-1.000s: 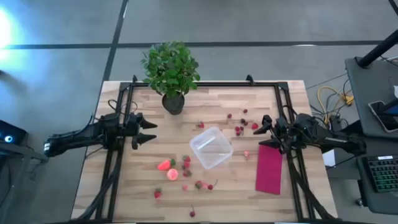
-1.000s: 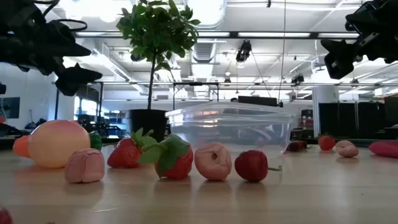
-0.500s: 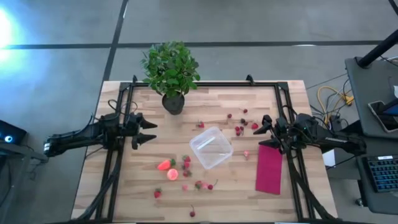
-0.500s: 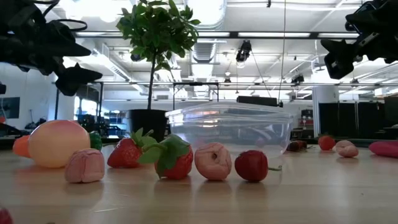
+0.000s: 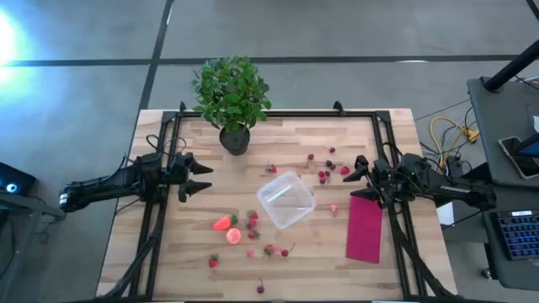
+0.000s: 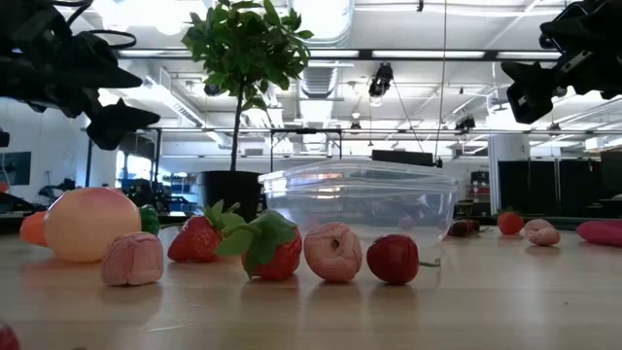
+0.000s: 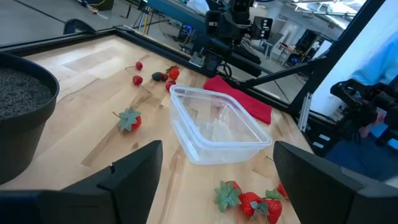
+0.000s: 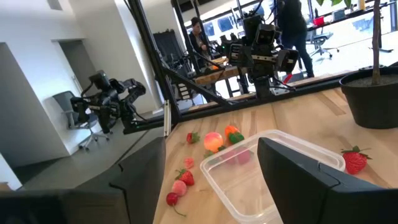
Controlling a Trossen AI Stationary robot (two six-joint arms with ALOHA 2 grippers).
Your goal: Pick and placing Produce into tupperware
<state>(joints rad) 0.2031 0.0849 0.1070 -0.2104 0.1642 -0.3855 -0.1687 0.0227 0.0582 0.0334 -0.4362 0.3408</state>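
One clear square plastic container, one flat magenta cloth, one leafy green potted plant and roughly twenty small red fruits are counted.

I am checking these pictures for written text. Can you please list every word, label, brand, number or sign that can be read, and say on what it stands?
None can be read.
Tupperware: clear plastic, no label showing.
Cloth: plain magenta, no print.
Plant pot: plain and dark, no mark.
Grippers, left and right: no legible marking.
Room beyond the table: no readable sign; any marks there are too small or blurred.
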